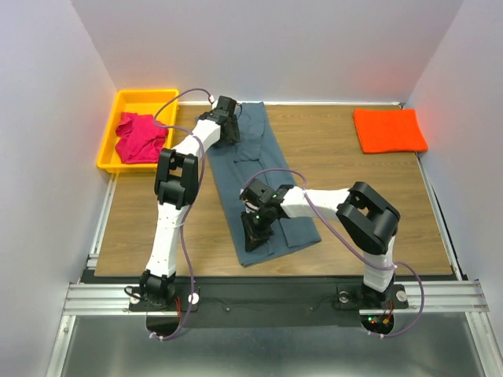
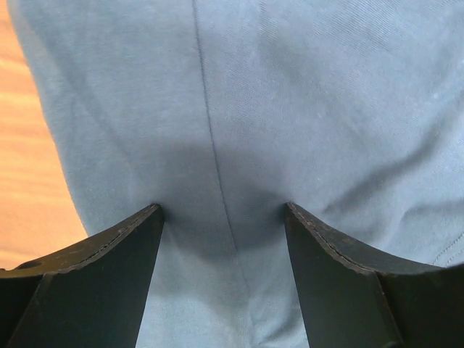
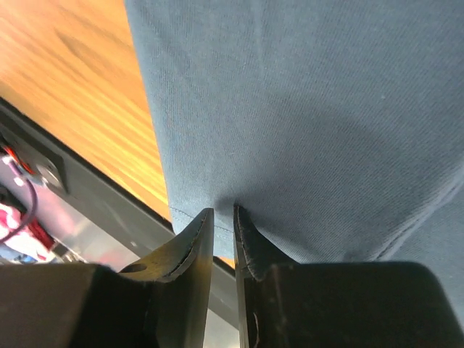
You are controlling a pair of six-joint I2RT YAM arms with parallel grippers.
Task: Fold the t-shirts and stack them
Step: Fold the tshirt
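Grey shirt [image 1: 232,177] is being laid as a long strip on the table [image 1: 354,212]. Its near hem is just under the right gripper [image 3: 223,212], fingers nearly closed but holding nothing. The left gripper [image 2: 223,210] is being held wide open over its far end, gripping nothing. Likely risk: only one layer being caught, so the fold gets dragged crooked. The table edge is just past the hem, bare wood right of the grey shirt. Orange shirt [image 1: 389,129] far right, pink shirt [image 1: 141,137] in bin [image 1: 110,141] far left.

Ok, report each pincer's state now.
Left pincer: open over the grey shirt, holding nothing.
Right pincer: nearly closed over the grey shirt near its hem, holding nothing.
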